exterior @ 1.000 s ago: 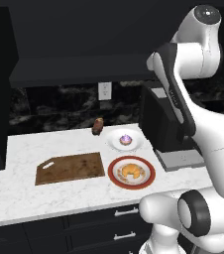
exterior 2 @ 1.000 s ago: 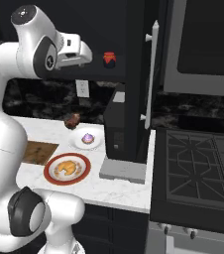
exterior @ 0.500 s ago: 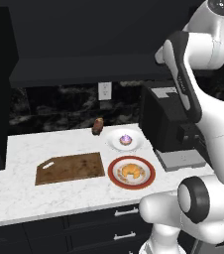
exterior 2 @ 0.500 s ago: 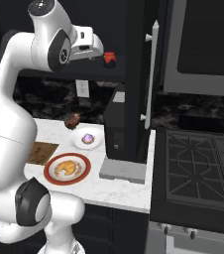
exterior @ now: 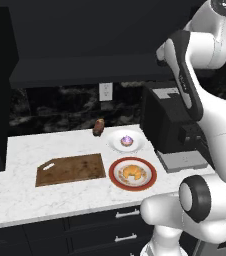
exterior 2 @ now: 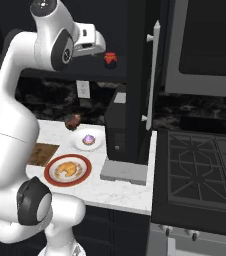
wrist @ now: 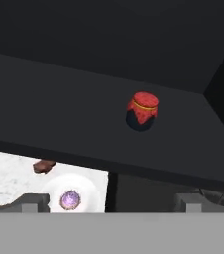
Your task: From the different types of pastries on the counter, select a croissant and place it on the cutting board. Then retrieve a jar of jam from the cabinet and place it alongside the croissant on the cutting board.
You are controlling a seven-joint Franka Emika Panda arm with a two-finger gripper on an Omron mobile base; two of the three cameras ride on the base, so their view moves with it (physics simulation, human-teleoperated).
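arm raised high, fingers (wrist: 34,200) facing jam jar (wrist: 141,111).

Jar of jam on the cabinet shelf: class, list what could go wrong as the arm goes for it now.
1. The croissant lies on the red-rimmed plate, not on the cutting board; fetching the jar of jam now may skip that step.
2. The jar sits deep on the dark shelf, beyond the pincer; a careless reach might tip it.
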